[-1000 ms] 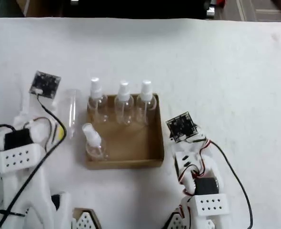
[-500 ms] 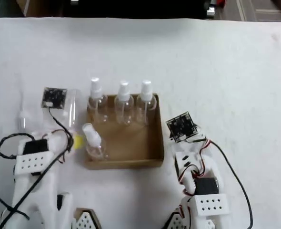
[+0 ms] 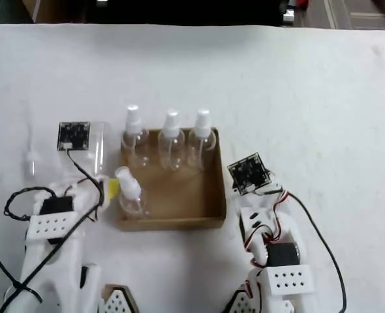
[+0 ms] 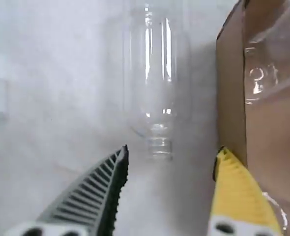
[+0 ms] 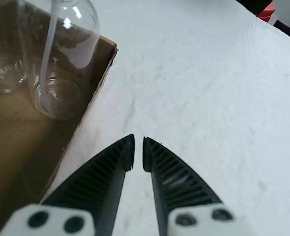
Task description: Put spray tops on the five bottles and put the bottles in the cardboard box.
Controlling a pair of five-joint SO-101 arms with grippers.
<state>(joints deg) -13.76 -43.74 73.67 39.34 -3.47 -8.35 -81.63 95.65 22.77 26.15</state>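
Observation:
The cardboard box (image 3: 212, 195) holds three capped bottles (image 3: 171, 140) along its far wall and a fourth capped bottle (image 3: 128, 194) at its near left. A bare clear bottle (image 3: 100, 149) lies on the table just left of the box, and a loose spray top (image 3: 30, 160) lies farther left. My left gripper (image 4: 172, 150) is open, its jaws on either side of the neck of that bare bottle (image 4: 157, 88), the yellow finger (image 4: 233, 196) against the box wall (image 4: 231, 108). My right gripper (image 5: 137, 147) is shut and holds nothing, just off the box's corner (image 5: 105, 54).
White cloth covers the table. The right arm (image 3: 271, 241) rests close to the box's right side. Dark floor lies beyond the table's far edge (image 3: 179, 25). Open cloth stretches behind and to the right of the box.
My left arm has swung right, toward the box, and drawn back, so its open jaws now face the bare bottle's neck. The box has shifted slightly right. The right arm has not moved.

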